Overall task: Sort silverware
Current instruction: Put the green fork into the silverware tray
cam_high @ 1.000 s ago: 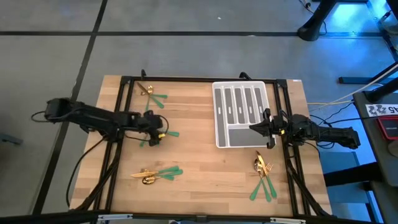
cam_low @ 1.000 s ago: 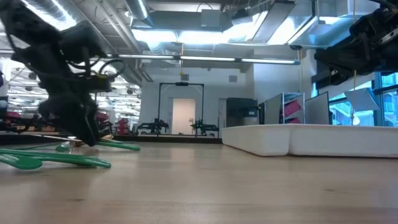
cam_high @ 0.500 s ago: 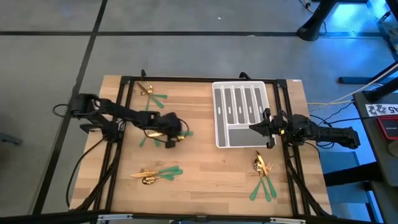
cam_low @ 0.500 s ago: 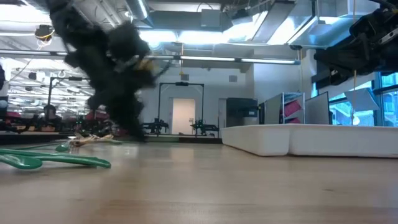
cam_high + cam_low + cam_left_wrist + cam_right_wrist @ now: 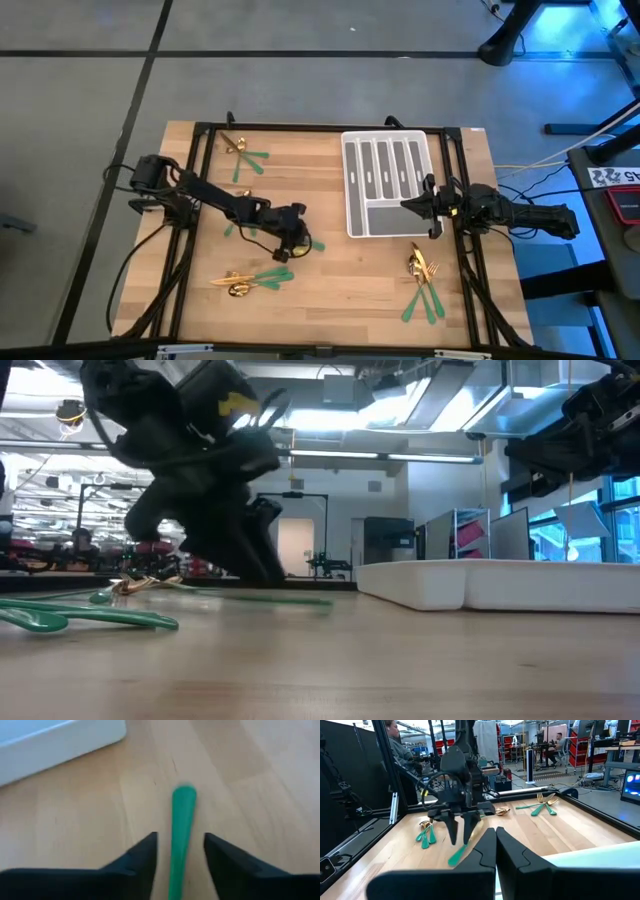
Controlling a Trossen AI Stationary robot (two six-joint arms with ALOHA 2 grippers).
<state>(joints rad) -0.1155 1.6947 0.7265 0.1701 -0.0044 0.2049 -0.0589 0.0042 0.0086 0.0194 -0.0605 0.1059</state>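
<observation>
1. In the left wrist view the green handle (image 5: 181, 835) between the dark fingers (image 5: 140, 862) is blurred and runs off the bottom edge; its gold head is hidden.
2. The tray (image 5: 55, 740) is cut off at the upper left there.
3. In the low view the left arm (image 5: 195, 470) is motion-blurred, cropped at top.
4. In the high view, one piece (image 5: 425, 268) at lower right can be told as a fork by its tines.

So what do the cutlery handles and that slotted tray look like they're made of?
The green handle looks like smooth, matte plastic with flat, even colour; the cutlery heads gleam like polished gold-toned metal, possibly coated plastic. The tray seems to be moulded grey-white plastic, matte, with rounded edges.
</observation>
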